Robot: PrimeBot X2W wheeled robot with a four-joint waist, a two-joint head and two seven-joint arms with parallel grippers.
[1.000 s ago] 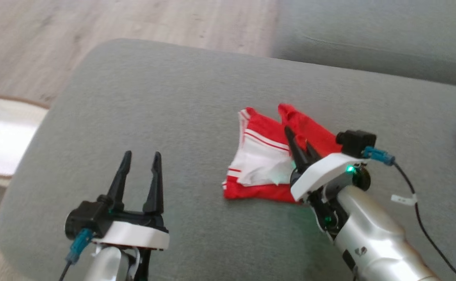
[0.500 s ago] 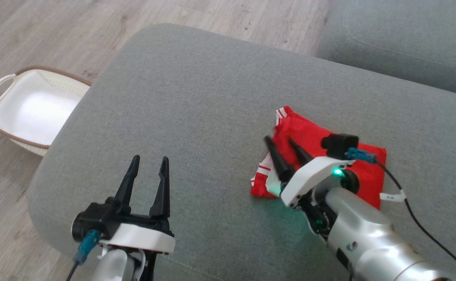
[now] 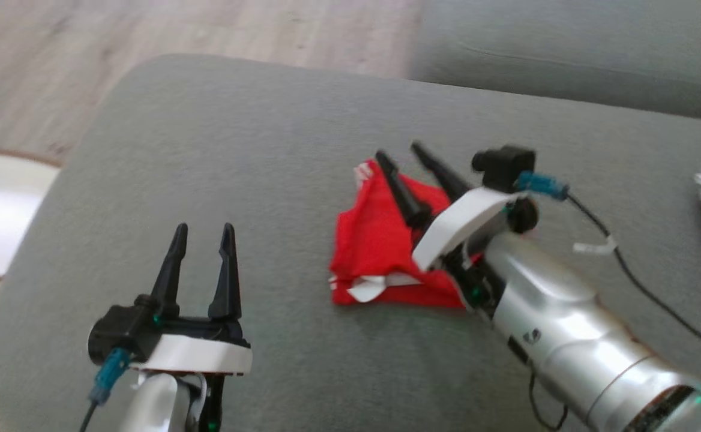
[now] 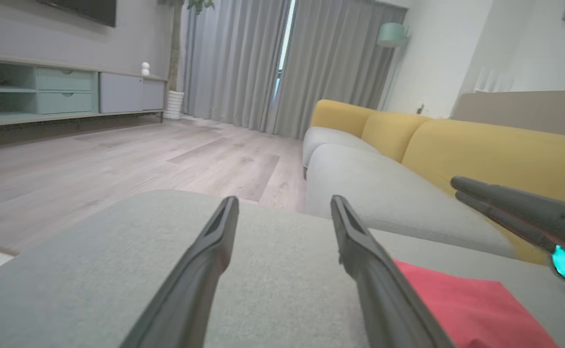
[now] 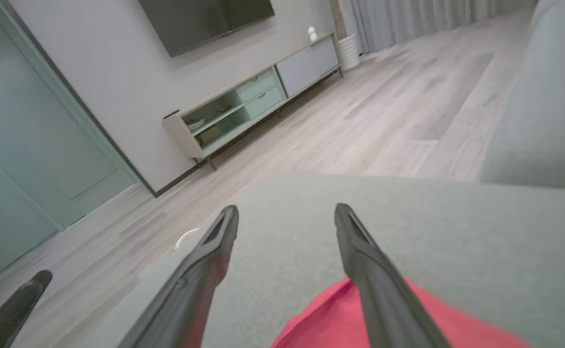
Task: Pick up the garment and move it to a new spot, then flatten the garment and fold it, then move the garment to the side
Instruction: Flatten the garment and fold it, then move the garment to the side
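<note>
The garment [image 3: 380, 252] lies folded, a red bundle mid-cushion [image 3: 236, 150], so folding looks done. The right gripper [image 3: 398, 151] hovers over it, fingers wide and empty. The left gripper [image 3: 204, 228], near left, is also wide and empty. Moving it aside likely remains.

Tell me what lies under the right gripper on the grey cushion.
The folded red garment lies there, below the open right gripper, a white strip showing at its near edge. The arm covers the garment's right part, which is hidden.
</note>
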